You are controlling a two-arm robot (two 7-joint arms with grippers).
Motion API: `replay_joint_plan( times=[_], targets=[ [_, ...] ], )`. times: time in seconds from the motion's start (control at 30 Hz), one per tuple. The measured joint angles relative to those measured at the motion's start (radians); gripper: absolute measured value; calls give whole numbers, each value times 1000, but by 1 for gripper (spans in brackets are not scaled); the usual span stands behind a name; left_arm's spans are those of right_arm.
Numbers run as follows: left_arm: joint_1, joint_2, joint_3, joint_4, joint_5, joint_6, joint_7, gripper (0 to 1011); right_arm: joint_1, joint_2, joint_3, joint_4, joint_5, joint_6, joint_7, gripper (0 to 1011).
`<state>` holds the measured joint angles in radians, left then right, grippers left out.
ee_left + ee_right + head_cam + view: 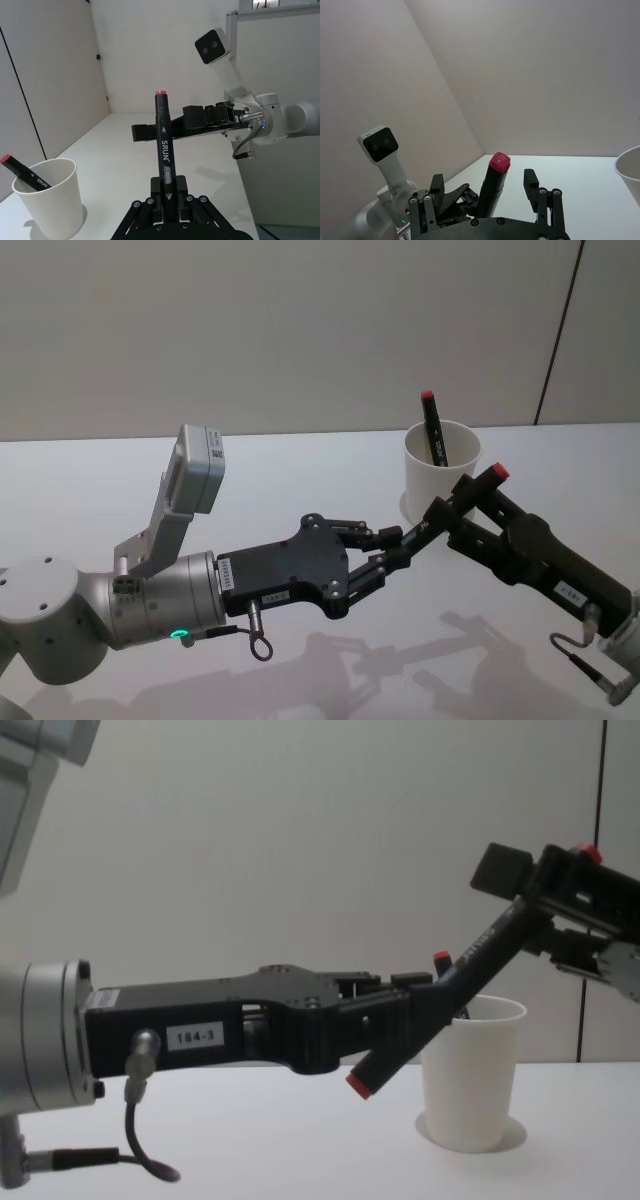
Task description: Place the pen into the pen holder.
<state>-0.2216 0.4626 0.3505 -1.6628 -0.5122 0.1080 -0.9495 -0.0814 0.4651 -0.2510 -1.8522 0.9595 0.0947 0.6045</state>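
The pen (pixel 455 502) hangs slanted in the air just in front of the cup (pixel 442 472), the left gripper (pixel 392 548) clamped on its lower part. The right gripper (pixel 478 502) sits around the upper end; its jaws look parted either side of the red cap, though whether they touch is hard to tell. This looks like a handover. The right jaws should close firmly before the left lets go, then tip the pen upright over the rim. The cup stands on the worktop (pixel 300 460) and already holds one red-capped pen (pixel 433 427), leaning.
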Motion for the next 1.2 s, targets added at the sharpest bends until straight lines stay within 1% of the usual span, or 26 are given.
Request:
replay_joint_plan(
  times=[0.33,0.4,0.5,0.53,0.6,0.63,0.67,0.73,0.77,0.8,0.87,0.9,0.97,1.03,1.1,1.13,1.2],
  targets=[
    [0,0,0,0,0,0,0,173,6,-5,-5,5,-3,-14,-15,999],
    [0,0,0,0,0,0,0,173,7,-5,-6,6,-3,-16,-17,952],
    [0,0,0,0,0,0,0,173,8,-6,-6,6,-3,-18,-19,910],
    [0,0,0,0,0,0,0,173,8,-6,-7,6,-4,-19,-20,863],
    [0,0,0,0,0,0,0,172,9,-7,-7,7,-4,-20,-21,814],
    [0,0,0,0,0,0,0,173,9,-7,-7,7,-4,-20,-21,814],
    [0,0,0,0,0,0,0,173,9,-7,-7,7,-4,-20,-22,761],
    [0,0,0,0,0,0,0,172,9,-7,-7,7,-4,-21,-23,719],
    [0,0,0,0,0,0,0,172,10,-7,-7,7,-4,-21,-23,682],
    [0,0,0,0,0,0,0,172,10,-7,-8,7,-5,-21,-23,622],
    [0,0,0,0,0,0,0,173,10,-7,-8,8,-5,-22,-24,578],
    [0,0,0,0,0,0,0,173,10,-7,-8,8,-5,-22,-24,518],
    [0,0,0,0,0,0,0,173,10,-8,-8,8,-5,-23,-24,478],
    [0,0,0,0,0,0,0,172,10,-8,-8,8,-5,-23,-25,392],
    [0,0,0,0,0,0,0,173,10,-8,-8,8,-5,-24,-25,357],
    [0,0,0,0,0,0,0,173,10,-8,-8,8,-5,-24,-25,302],
    [0,0,0,0,0,0,0,173,11,-8,-9,8,-5,-24,-25,240]
  ],
)
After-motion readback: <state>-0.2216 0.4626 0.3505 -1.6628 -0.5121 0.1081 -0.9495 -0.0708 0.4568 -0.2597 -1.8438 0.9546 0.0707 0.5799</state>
